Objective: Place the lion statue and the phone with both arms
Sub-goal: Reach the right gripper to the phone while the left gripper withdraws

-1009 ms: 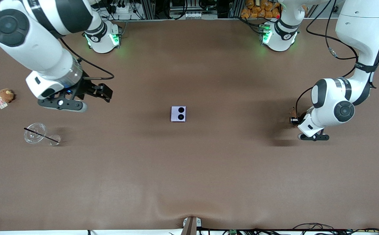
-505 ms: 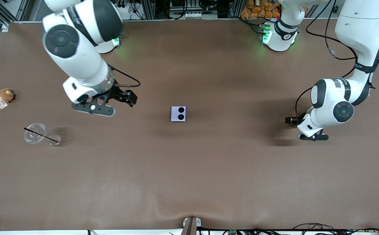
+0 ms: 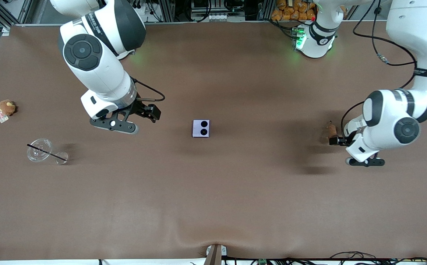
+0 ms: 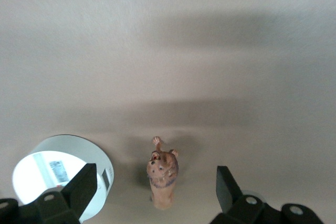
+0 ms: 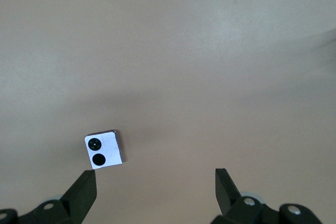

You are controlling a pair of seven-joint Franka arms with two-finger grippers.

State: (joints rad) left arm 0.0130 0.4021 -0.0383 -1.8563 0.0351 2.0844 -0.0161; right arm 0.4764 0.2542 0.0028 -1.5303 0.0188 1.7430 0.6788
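Since a second ago the right gripper has swung in toward mid-table, fingers apart and empty — the flat, pale lavender phone lies just ahead of it, toward the left arm's end. The left gripper, spread wide, has backed off the small brown-orange lion statue, which lies on the table below its fingers.
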